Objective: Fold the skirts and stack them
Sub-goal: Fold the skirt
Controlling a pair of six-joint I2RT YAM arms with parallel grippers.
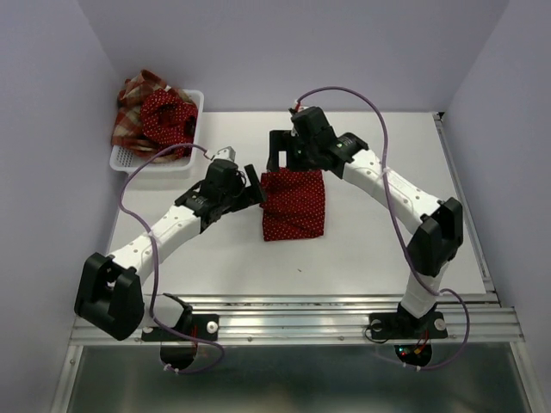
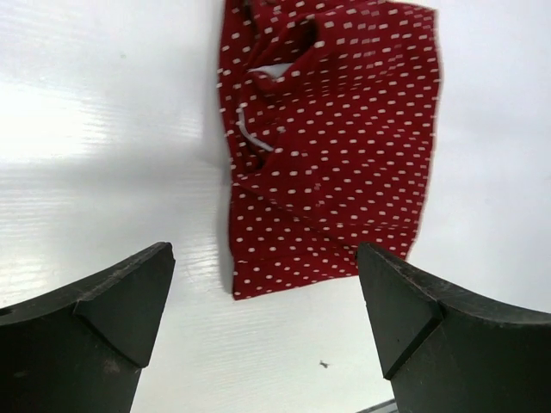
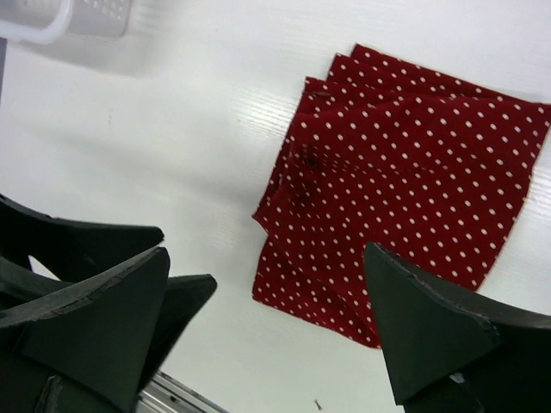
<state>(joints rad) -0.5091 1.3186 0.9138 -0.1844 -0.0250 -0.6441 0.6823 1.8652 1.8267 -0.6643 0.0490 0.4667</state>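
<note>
A dark red polka-dot skirt [image 1: 294, 204] lies folded flat on the white table; it also shows in the left wrist view [image 2: 331, 146] and the right wrist view [image 3: 405, 189]. My left gripper [image 1: 255, 193] hovers at its left edge, open and empty [image 2: 265, 318]. My right gripper [image 1: 277, 160] hovers over its far edge, open and empty [image 3: 267, 331]. A second polka-dot skirt [image 1: 166, 117] and a red-and-cream plaid skirt [image 1: 132, 110] lie bunched in the white mesh basket [image 1: 194, 131] at the far left.
The basket's corner shows in the right wrist view [image 3: 52, 21]. Purple walls close the table in on three sides. A metal rail [image 1: 301, 323] runs along the near edge.
</note>
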